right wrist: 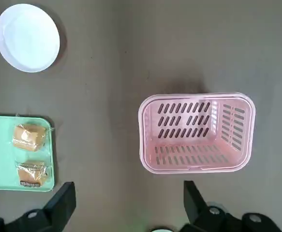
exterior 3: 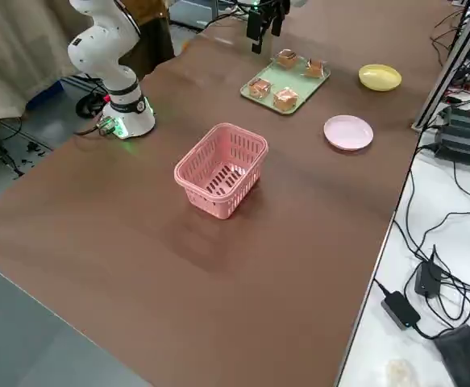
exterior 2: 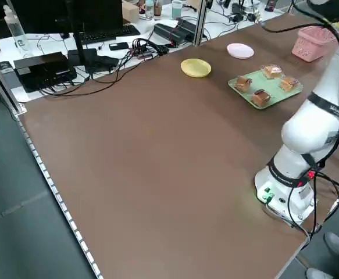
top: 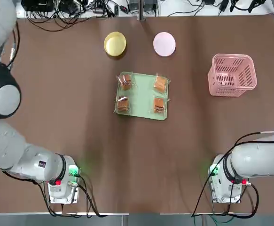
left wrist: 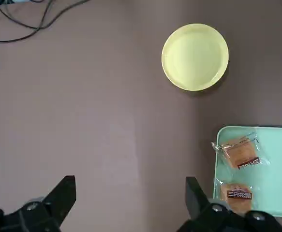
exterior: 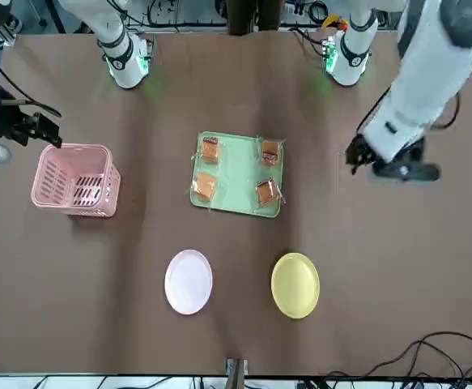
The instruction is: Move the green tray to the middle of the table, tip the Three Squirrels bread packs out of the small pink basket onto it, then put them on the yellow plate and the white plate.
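Both jaws stand wide apart and empty: left gripper (left wrist: 128, 203) hangs over bare table (top: 71, 108) just beside the green tray (top: 143, 96), right gripper (right wrist: 126, 205) beside the small pink basket (top: 232, 74), upright and emptied at my right. Four Three Squirrels bread packs (top: 160, 84) lie spread on the tray at mid-table (tipping looks done), so each can be picked singly; yellow plate (top: 114, 44) and white plate (top: 164, 44) sit bare beyond, ready to receive them

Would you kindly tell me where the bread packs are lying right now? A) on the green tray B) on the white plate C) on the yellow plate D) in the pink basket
A: four bread packs lie on the green tray, while the basket, yellow plate and white plate are empty.
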### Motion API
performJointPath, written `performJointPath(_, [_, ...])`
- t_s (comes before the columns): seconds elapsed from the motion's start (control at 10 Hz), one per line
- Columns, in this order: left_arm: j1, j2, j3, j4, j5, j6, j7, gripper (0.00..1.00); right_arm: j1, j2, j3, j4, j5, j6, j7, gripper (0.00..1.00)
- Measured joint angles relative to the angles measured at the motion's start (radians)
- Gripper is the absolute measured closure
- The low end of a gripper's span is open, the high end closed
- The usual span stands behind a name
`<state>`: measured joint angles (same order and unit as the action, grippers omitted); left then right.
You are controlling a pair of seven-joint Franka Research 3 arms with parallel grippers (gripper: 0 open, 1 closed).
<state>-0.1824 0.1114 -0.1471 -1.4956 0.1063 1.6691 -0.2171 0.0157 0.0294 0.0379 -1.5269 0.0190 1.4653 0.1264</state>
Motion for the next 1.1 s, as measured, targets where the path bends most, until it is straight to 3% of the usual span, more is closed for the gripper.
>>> performJointPath(0.4, [0.206,-0.06,0.002,-0.016,-0.115,-0.068,0.18,0.0,0.009,0.0,0.004,-0.001,0.001,0.009,0.0,0.01])
performJointPath(0.6, [0.222,-0.094,-0.007,-0.087,-0.122,-0.053,0.19,0.0,0.058,0.007,0.008,-0.01,0.001,0.061,0.001,0.01])
performJointPath(0.8, [0.211,-0.092,-0.057,-0.191,-0.127,0.042,0.178,0.0,0.133,0.052,0.011,-0.046,0.001,0.167,0.068,0.02])
performJointPath(1.1, [0.189,-0.037,-0.142,-0.354,-0.141,0.282,0.112,0.0,0.222,0.121,0.014,-0.164,0.001,0.367,0.168,0.03])
